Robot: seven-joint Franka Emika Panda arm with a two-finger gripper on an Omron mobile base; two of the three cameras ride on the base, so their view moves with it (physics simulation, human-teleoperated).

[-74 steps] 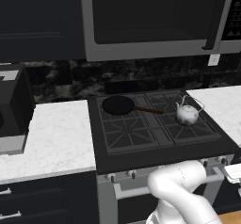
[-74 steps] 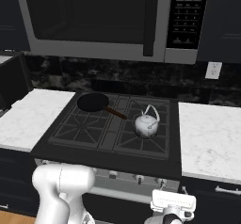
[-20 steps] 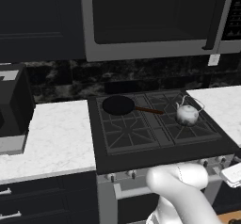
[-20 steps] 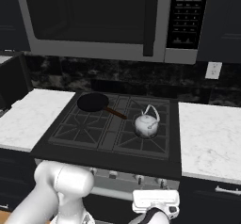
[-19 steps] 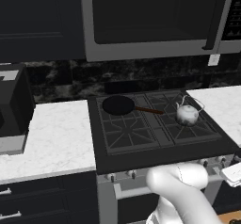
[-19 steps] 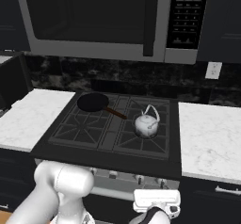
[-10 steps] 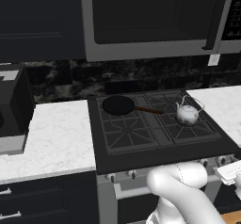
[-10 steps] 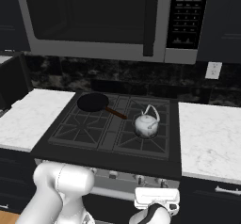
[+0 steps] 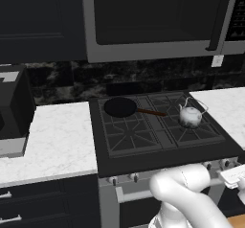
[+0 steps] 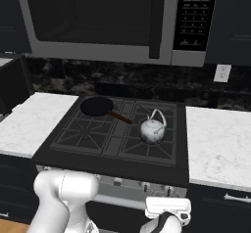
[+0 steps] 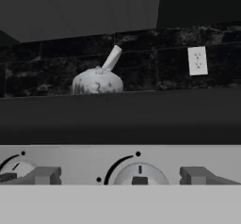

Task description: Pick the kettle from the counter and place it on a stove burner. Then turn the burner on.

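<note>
The small silvery-white kettle [image 9: 190, 117] [image 10: 152, 130] stands upright on the front right stove burner [image 9: 198, 132] [image 10: 147, 148] of the black cooktop. In the hand view the kettle [image 11: 97, 83] rises above the stove's front edge. My gripper [image 11: 121, 176] [image 10: 166, 210] hangs low in front of the stove's control panel, well below the kettle. It is open, with a round control knob [image 11: 140, 176] between its two fingertips and nothing held. White marble counter [image 9: 48, 141] [image 10: 220, 144] lies on both sides of the cooktop.
A flat black frying pan [image 9: 120, 107] [image 10: 96, 106] with a brown handle sits on the back left burner. Another knob [image 11: 12, 170] is at the left of the panel. A microwave [image 10: 98, 16] hangs above the stove. A wall outlet [image 11: 196, 60] is on the backsplash.
The hand has shifted slightly left in front of the stove panel. Kettle and pan have not moved; the gripper stays open.
</note>
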